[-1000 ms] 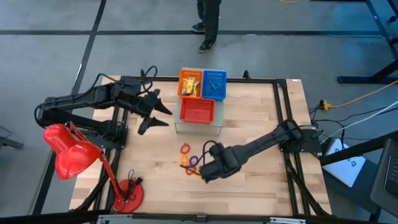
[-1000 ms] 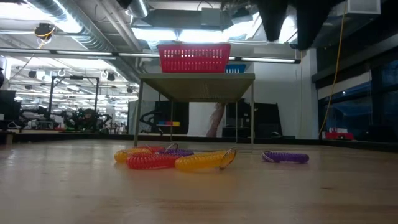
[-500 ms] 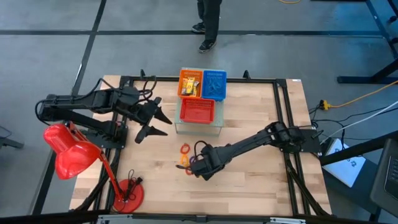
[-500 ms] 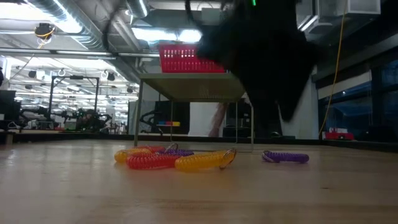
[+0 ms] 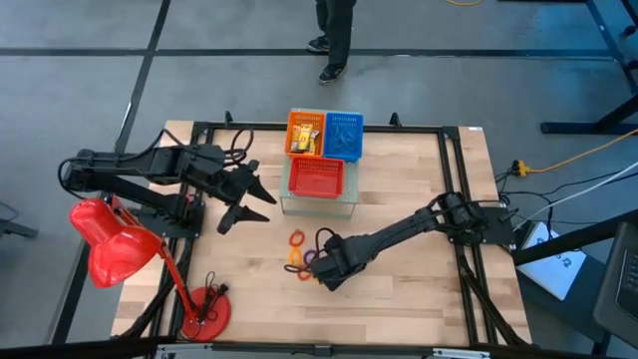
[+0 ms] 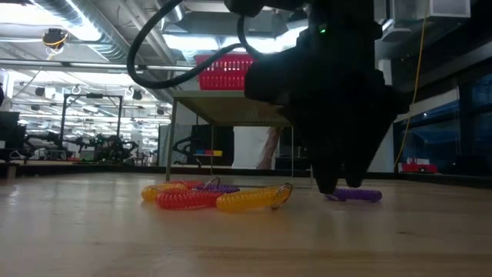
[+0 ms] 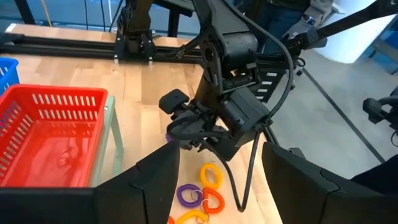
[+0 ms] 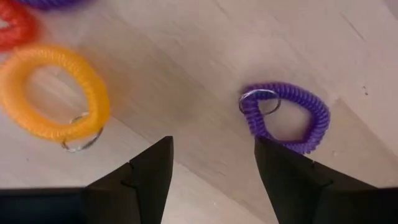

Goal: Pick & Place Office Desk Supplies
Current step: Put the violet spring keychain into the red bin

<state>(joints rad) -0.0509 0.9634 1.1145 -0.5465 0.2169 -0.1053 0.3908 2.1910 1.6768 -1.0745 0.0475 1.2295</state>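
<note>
Two dark jointed arms, black looping cables along each, blocky matte wrist housings, angular dark fingers point(image 8: 149, 168)

Grey concrete floor point(image 5: 80, 60) (person point(image 5: 334, 35) standing), ceiling strip lights point(image 6: 84, 35) overhead.

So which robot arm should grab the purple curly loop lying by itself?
The right one. The right gripper is open and low over the table, with the purple coiled loop just ahead of its fingers. The left gripper hangs farther off, near the red mesh basket.

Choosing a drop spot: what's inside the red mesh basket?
In the left wrist view, the red mesh basket is empty, with only some shine on its floor. The near corner is cut off.
</note>
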